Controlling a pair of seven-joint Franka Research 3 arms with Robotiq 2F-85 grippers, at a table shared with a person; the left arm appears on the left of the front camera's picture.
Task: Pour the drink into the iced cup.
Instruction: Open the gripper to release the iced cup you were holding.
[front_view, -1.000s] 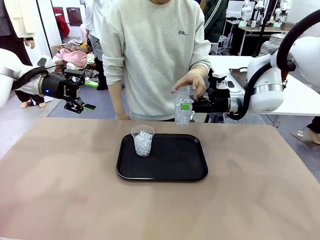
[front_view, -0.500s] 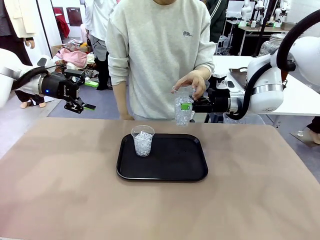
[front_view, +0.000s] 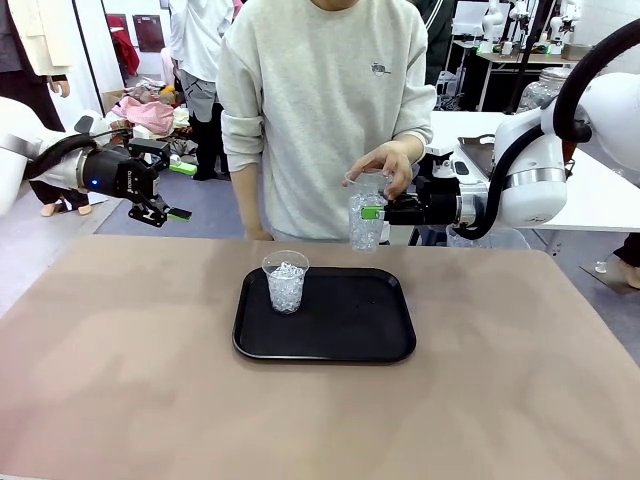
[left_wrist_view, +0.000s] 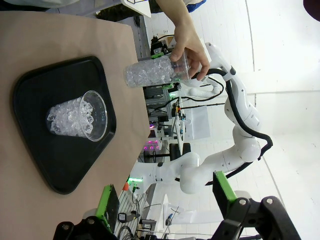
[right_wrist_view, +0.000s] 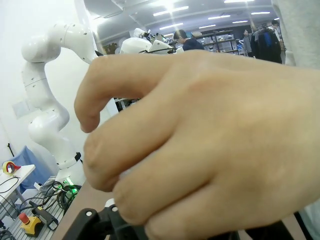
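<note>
Brown tabletop bearing black plastic tray, clear plastic cup of ice stood at its 10 o'clock, second ice-filled clear cup pinched by right claw at 1 o'clock, person's hand laid atop, left claw spread.

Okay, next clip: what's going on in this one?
The right gripper is shut on a clear cup of ice, held in the air near the table's far edge. The person's hand grips that same cup from above, so it looks like a handover. A second iced cup stands on the black tray. The left gripper hangs open off to the left, holding nothing. Both cups hold ice, with no drink visible in them.
</note>
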